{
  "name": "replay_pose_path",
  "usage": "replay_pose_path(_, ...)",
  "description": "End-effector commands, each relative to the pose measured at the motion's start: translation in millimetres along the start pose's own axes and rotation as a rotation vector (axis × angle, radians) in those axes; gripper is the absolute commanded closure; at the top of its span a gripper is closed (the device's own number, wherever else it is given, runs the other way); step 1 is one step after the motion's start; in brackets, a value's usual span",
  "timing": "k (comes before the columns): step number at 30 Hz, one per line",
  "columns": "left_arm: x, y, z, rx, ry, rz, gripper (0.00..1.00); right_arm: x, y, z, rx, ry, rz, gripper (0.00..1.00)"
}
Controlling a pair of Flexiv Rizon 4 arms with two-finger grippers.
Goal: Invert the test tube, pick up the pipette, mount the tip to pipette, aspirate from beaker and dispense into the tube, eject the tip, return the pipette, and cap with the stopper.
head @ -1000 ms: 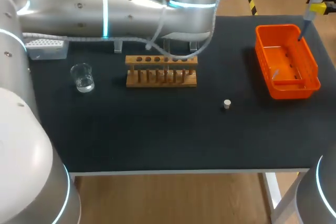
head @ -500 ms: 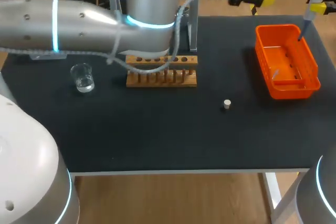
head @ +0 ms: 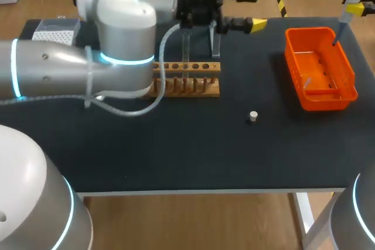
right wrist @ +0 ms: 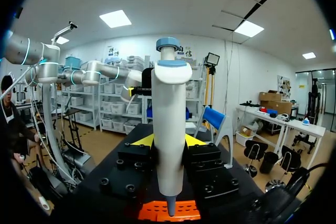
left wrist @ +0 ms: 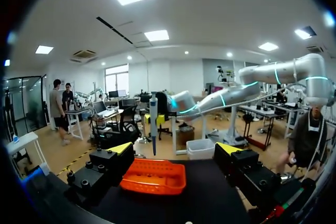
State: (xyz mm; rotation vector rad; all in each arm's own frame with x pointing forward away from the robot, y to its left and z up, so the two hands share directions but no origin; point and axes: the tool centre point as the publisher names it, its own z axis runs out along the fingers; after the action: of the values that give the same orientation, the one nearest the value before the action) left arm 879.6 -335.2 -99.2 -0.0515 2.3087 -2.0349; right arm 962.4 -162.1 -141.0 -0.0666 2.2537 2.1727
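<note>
The left arm (head: 70, 74) was silver-grey and rounded, ringed with glowing cyan bands, a pale cable (head: 135, 112) looping alongside; its black gripper (head: 253, 9) bore yellow tips.

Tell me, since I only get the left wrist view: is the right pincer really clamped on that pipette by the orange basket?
Observer: Yes. The right wrist view shows the right pincer shut on the pipette, which stands upright in its grip.
Operator: Where is the stopper?
Observer: In the head view the stopper lies on the black table, between the wooden rack and the orange basket, nearer the front edge.
Operator: And my left pincer?
Observer: The head view puts the left pincer behind the rack's right end.
</note>
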Motion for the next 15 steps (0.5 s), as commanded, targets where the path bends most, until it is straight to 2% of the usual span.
replay_pose_path(1,11.4,12.5,-23,0.065,-0.021,-0.001,0.00,0,1,0,0.004,0.000,0.001,1.00)
replay_pose_path(8,19.1,22.9,-46,0.077,-0.034,0.004,0.00,0,1,0,0.004,0.000,0.001,1.00)
replay_pose_path(15,19.0,26.1,-65,0.074,-0.049,-0.010,0.00,0,1,0,0.004,0.000,0.001,1.00)
